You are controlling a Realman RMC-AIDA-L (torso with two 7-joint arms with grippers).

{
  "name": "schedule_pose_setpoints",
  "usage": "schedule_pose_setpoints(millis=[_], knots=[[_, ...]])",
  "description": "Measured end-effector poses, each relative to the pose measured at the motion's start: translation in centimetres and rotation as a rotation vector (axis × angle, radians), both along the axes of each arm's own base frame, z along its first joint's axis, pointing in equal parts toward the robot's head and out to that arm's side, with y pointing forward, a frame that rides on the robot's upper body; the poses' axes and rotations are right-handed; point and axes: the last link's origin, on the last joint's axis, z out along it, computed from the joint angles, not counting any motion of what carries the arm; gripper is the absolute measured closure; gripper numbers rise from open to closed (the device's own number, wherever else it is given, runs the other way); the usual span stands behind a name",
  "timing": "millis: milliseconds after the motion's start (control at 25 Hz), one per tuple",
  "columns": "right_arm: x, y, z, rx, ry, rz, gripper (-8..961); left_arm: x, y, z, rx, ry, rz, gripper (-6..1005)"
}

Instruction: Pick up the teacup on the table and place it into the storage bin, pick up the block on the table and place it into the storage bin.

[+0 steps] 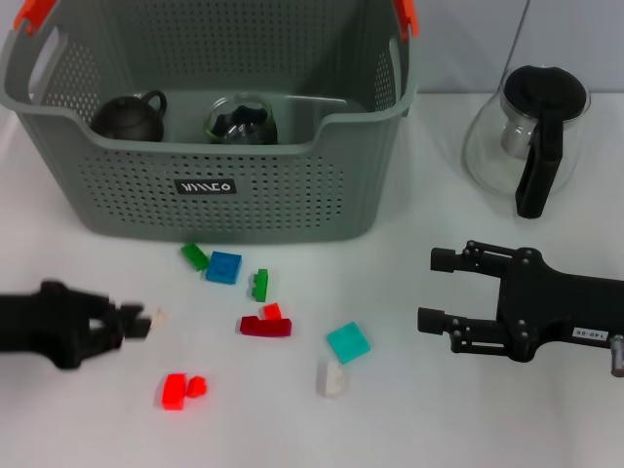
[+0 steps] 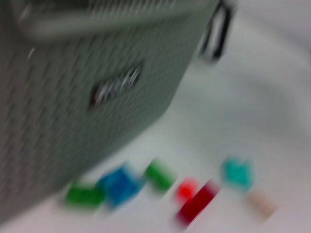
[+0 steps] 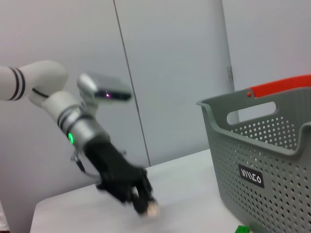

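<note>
The storage bin (image 1: pixel 214 185) already holds a dark teacup (image 1: pixel 130 117) at its left end and a glass vessel (image 1: pixel 241 121) beside it, so the teacup part looks done and the block part remains. The blocks lie on the table (image 1: pixel 409 419) in front of the bin: a green block (image 1: pixel 194 255) and a blue block (image 1: pixel 223 266) nearest its front wall, a second green piece (image 1: pixel 259 283), a dark red block (image 1: pixel 265 326), a teal block (image 1: pixel 348 342), a white block (image 1: pixel 332 378) and a bright red block (image 1: pixel 181 389) farther out.

The left gripper (image 1: pixel 144 323) hangs low in front of the bin's left end, and a small pale piece (image 3: pixel 153 210) shows at its tip; whether the fingers grip it cannot be told. If they do, the arm should rise above the bin's rim before crossing it, then release over the free floor.

The right gripper (image 1: pixel 441 290) waits with its fingers spread, in front of the bin's right corner, below the glass teapot (image 1: pixel 526 136).
</note>
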Motion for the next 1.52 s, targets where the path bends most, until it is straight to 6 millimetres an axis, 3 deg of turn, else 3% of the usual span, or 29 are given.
schedule_pose_setpoints(millis=[200,440,600,680,840,960,1200,1440,1520], knots=[[0.0,0.0,0.0,0.000,0.000,0.000,132,3.5,1.4,3.0,-0.008,-0.303,0.004,816],[0.0,0.0,0.0,0.000,0.001,0.001,131,8.8,6.2,4.8,0.045,-0.561,0.082,794],[-0.1,0.0,-0.1,0.000,0.001,0.001,131,11.0,10.6,5.4,0.114,-0.463,0.140,778],[-0.1,0.0,-0.1,-0.001,0.002,0.001,132,12.2,13.0,5.5,0.135,-0.324,0.164,771],[-0.1,-0.1,-0.2,0.001,0.005,-0.001,132,13.5,15.5,5.1,0.187,-0.110,0.187,755],[-0.2,0.0,-0.3,-0.001,0.005,0.004,132,13.9,16.5,3.8,0.202,0.011,0.198,744],[-0.3,0.0,-0.3,-0.001,0.007,0.005,132,14.0,17.7,2.6,0.261,0.025,0.273,721],[-0.3,0.0,-0.3,-0.003,0.005,0.004,132,14.0,17.5,2.5,0.267,-0.007,0.270,698],[-0.3,0.0,-0.2,-0.003,0.005,0.004,132,14.1,16.7,3.1,0.264,-0.060,0.236,616]])
